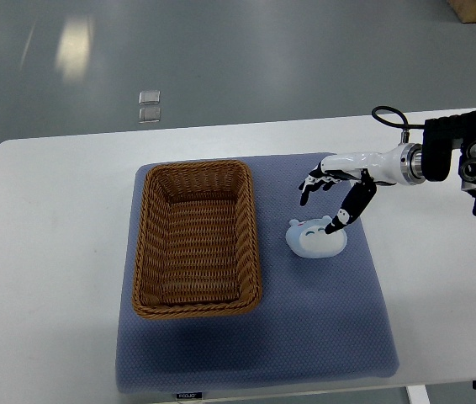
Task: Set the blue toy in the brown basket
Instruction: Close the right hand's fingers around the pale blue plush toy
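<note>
The blue toy (315, 239), a pale blue rounded figure, lies on the blue mat (322, 320) to the right of the brown basket (194, 238). The basket is woven wicker, rectangular, with nothing inside it. My right hand (329, 200) comes in from the right edge and hovers just above and behind the toy. Its fingers are spread, with the thumb tip reaching down to the toy's right upper edge. Nothing is held. The left arm does not show.
The mat lies on a white table (44, 252). A small clear object (149, 107) sits on the grey floor beyond the table's far edge. A cable loops above the right wrist (389, 114).
</note>
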`<state>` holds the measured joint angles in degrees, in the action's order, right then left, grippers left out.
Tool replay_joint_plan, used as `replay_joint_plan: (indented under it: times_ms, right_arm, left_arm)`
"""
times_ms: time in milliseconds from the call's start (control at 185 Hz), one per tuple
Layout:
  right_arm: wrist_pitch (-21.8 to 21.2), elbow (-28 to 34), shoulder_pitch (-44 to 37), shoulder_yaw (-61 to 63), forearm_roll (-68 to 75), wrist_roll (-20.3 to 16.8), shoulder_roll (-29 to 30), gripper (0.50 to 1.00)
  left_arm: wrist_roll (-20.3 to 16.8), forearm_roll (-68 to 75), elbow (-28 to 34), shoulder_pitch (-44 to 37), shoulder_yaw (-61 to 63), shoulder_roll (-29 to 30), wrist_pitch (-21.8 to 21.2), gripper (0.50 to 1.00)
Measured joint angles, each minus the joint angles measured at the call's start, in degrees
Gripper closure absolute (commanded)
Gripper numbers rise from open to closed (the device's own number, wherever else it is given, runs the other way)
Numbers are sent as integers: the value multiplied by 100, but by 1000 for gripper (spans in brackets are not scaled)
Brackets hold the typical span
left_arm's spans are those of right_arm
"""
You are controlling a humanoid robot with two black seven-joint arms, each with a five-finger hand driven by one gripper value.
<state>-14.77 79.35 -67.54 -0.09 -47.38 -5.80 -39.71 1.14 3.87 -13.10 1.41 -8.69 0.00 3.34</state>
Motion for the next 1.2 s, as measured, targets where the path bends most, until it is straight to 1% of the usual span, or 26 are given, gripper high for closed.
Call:
replay_joint_plan:
  times_ms: [276, 493, 753, 1007, 1202]
  right_arm:
    - [427, 7, 329, 0, -7, 0, 106, 597]
    - [640, -22, 490, 0, -48, 23, 205, 597]
    - [710, -112, 701, 14, -83, 35, 377, 599]
    - [816, -298, 822, 19, -102, 36, 559, 611]
    - [818, -358, 954, 19, -146, 43, 655, 632]
  left_arm:
    - [0, 0, 4, 0, -2, 0, 0, 500]
    - [0, 0, 1, 0, -7, 0, 0, 500]
    - [0, 0, -2, 0, -9, 0, 0, 500]
    - [0, 0, -3, 0, -9, 0, 2, 500]
    - [0, 0, 0, 0, -9, 0, 2, 500]
